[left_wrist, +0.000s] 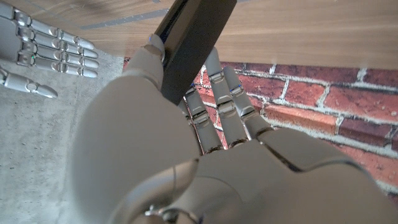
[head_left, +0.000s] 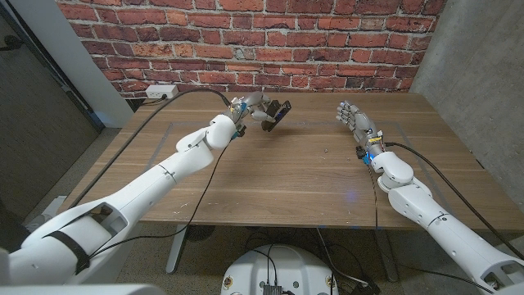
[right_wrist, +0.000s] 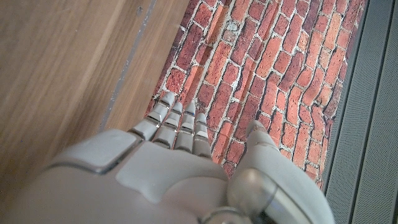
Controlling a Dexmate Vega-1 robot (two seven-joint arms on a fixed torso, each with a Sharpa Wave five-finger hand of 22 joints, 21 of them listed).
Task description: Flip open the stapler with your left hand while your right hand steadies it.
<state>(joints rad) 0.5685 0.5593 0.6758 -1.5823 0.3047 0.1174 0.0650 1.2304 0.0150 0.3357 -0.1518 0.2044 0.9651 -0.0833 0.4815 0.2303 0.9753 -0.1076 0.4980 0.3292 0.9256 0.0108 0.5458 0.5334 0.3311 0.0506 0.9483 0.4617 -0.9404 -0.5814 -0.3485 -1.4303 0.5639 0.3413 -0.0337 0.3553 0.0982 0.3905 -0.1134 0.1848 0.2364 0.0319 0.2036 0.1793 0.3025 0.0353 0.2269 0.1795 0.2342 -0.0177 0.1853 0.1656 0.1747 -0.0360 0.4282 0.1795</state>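
My left hand (head_left: 252,109) holds a black stapler (head_left: 277,112) lifted above the far middle of the wooden table (head_left: 295,176). In the left wrist view the stapler (left_wrist: 193,37) is gripped between the thumb and fingers of the left hand (left_wrist: 186,143), its dark body running away from the palm. My right hand (head_left: 352,120) is raised over the table's right side, fingers straight and apart, holding nothing, well apart from the stapler. It also appears across from the stapler in the left wrist view, right hand (left_wrist: 43,53). The right wrist view has the right hand (right_wrist: 180,162) with fingers extended toward the brick wall.
A red brick wall (head_left: 246,41) stands behind the table, a white power strip (head_left: 160,93) lies at its foot on the left. A grey concrete wall (head_left: 483,74) borders the right side. Cables run along both arms.
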